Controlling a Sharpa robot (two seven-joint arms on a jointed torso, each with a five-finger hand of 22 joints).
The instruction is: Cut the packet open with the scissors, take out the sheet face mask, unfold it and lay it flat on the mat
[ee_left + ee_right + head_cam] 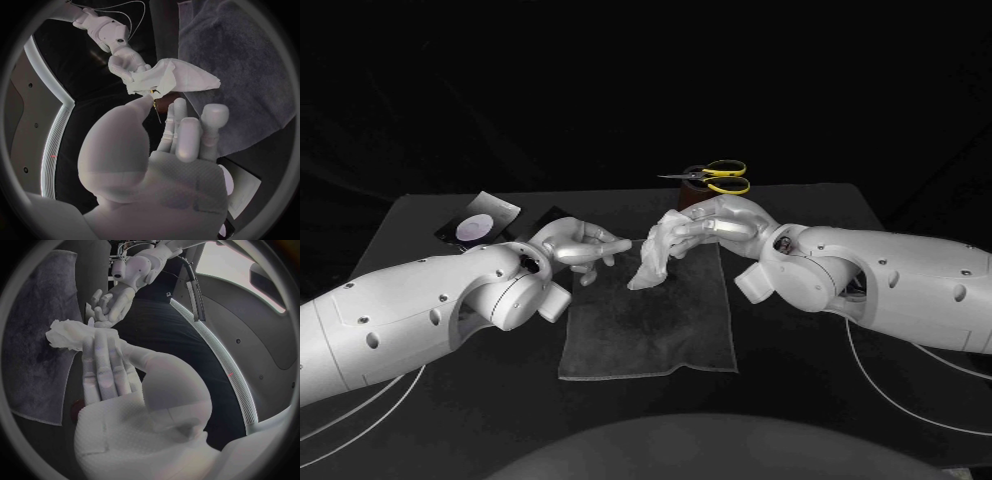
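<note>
1. Overhead, we find two packets (480, 225) on the black table (783, 400), beyond the left arm. One is dark and bears a round pale label (476, 226) whose writing is too small for us to read.
2. We count one pair of yellow-handled scissors (713, 178), one grey mat (653, 330), one sheet face mask (646, 268) and two hands.
3. We see the right hand (711, 228) pinching the white mask by its upper end, fingers closed on it. The mask is bunched and hangs lengthwise above the mat's far end.
4. We see the left hand (581, 250) just beside the mask, holding nothing, its fingers loosely curled and apart.
5. We note the mat's long axis runs away from the robot. The scissors lie beyond its far end, handles toward the robot's right.
</note>
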